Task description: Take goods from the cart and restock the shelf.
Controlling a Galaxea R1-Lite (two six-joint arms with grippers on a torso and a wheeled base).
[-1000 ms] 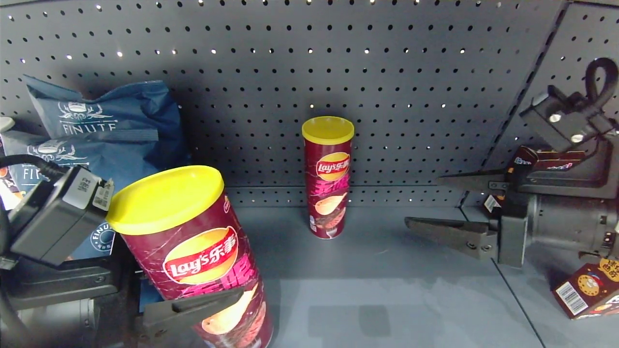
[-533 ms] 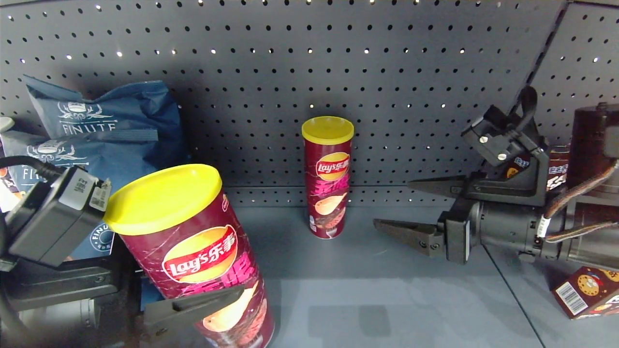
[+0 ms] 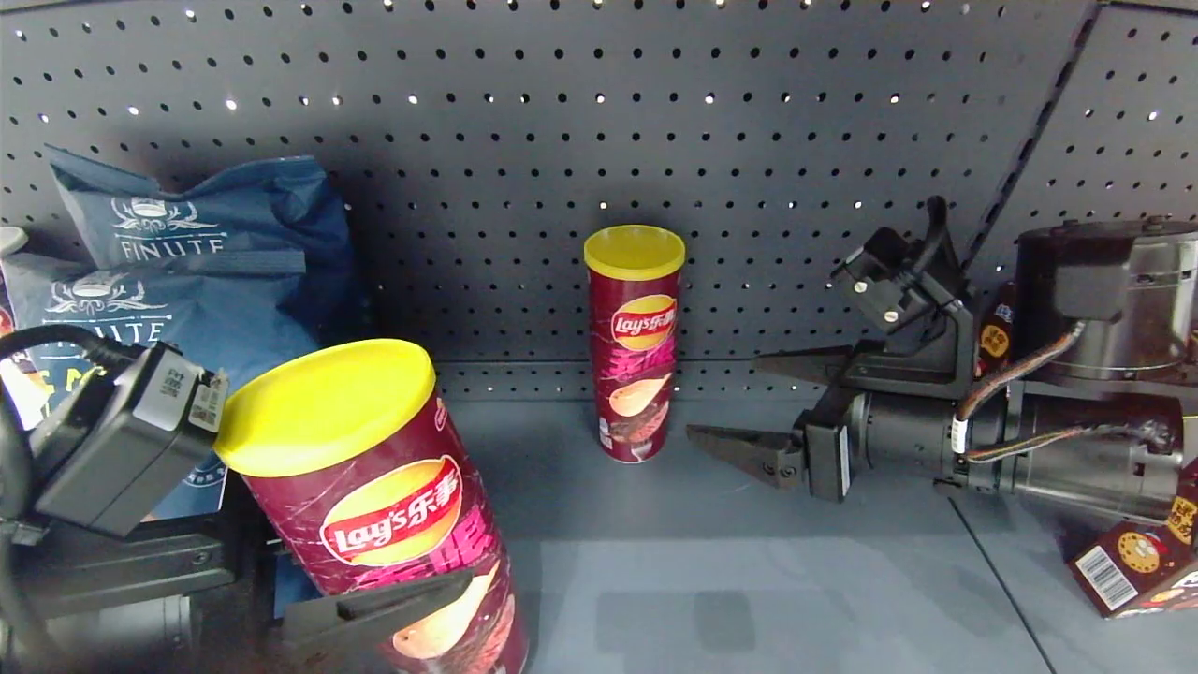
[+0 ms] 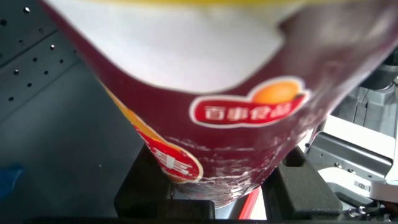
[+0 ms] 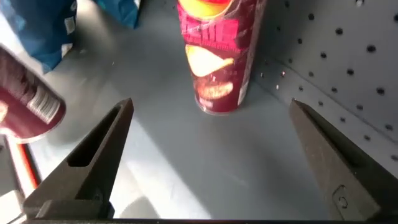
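A maroon chip can with a yellow lid (image 3: 374,505) is held tilted at the lower left, my left gripper (image 3: 365,599) shut on its lower body; up close its label (image 4: 205,106) sits between the dark jaws. A second chip can (image 3: 635,342) stands upright against the pegboard at the back of the shelf (image 3: 730,562), and its base appears in the right wrist view too (image 5: 216,56). My right gripper (image 3: 749,402) is open and empty, just right of that standing can, fingers (image 5: 93,162) spread wide toward it.
Blue snack bags (image 3: 187,253) lean against the pegboard at the left. Small brown boxes (image 3: 1132,562) lie at the right beyond a shelf divider. Bare shelf floor lies between the two cans and toward the front.
My right arm has moved left along the shelf, bringing its open gripper close to the standing can. The held can has sunk slightly together with my left gripper.
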